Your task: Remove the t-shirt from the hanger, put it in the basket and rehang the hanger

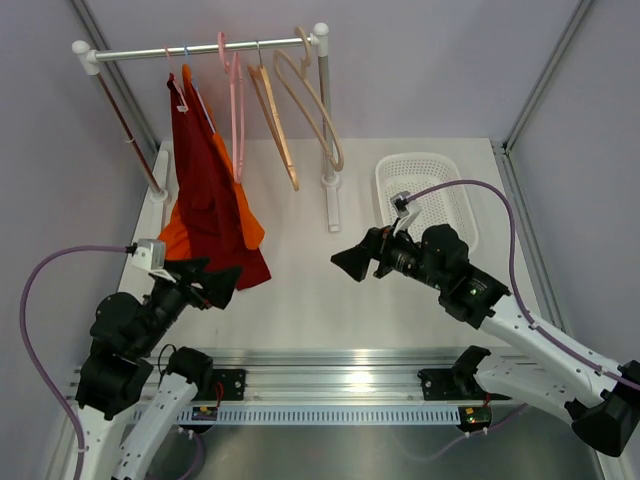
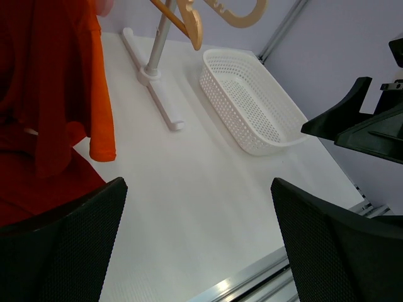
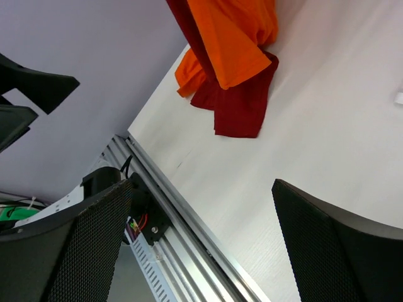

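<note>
Both claws are standing wide open and holding nothing. The left claw is hovering high over the counter, just beside the bottom corner of the dark red t-shirt. I cannot tell if it is touching the cloth. The right claw is hovering over the middle of the counter, pointing toward the left claw, well apart from the shirts. The dark red t-shirt is hanging from a hanger on the rail at the back left, and its bottom edge is reaching down to the counter. An orange t-shirt is hanging right against it. A pink hanger and two wooden hangers are hanging further right on the rail. A white basket is sitting at the back right.
</note>
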Available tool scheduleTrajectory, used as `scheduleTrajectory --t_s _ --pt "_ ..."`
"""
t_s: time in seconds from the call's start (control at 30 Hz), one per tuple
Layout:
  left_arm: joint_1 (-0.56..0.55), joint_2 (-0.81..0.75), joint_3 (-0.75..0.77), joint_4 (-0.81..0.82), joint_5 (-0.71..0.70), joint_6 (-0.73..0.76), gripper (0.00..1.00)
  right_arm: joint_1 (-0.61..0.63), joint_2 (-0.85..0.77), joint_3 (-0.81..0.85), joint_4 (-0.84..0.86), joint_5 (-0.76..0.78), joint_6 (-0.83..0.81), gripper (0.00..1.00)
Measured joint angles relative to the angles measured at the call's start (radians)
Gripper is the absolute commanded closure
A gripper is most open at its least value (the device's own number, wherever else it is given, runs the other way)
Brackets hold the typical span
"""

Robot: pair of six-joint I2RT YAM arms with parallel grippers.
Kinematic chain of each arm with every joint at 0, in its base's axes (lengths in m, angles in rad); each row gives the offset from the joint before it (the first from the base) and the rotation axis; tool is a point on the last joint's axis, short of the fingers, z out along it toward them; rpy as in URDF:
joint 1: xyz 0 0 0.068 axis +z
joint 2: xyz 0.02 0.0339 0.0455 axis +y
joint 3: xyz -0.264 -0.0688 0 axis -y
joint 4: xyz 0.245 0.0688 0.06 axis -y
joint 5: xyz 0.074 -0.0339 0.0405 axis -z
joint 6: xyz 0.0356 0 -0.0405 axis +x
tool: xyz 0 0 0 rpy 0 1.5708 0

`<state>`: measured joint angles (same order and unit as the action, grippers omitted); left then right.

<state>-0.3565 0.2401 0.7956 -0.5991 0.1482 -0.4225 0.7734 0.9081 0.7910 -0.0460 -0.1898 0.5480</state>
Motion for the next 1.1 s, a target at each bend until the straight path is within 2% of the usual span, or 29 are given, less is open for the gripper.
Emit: scheduleTrajectory --t_s 0.13,0.3,0.7,0.9,1.1 --pt "0.000 0.029 0.040 -0.030 -0.031 -0.001 0.01 0.001 -0.044 -0.021 -0.013 0.041 -0.010 0.01" --pt "0.000 0.154 0.169 -0.061 -0.096 -0.006 0.03 0.003 -0.128 -0.060 -0.031 0.076 -0.014 0.03" --pt "0.000 0.873 0.785 -0.030 -0.357 -0.034 0.32 0.004 -0.224 -0.117 -0.080 0.122 -0.024 0.03" --pt "0.000 1.127 0.949 -0.044 -0.493 -0.029 0.37 0.004 -0.251 -0.128 -0.098 0.122 -0.024 0.03" --pt "0.000 1.234 1.027 -0.038 -0.587 -0.035 0.40 0.004 -0.248 -0.141 -0.102 0.121 -0.024 0.02"
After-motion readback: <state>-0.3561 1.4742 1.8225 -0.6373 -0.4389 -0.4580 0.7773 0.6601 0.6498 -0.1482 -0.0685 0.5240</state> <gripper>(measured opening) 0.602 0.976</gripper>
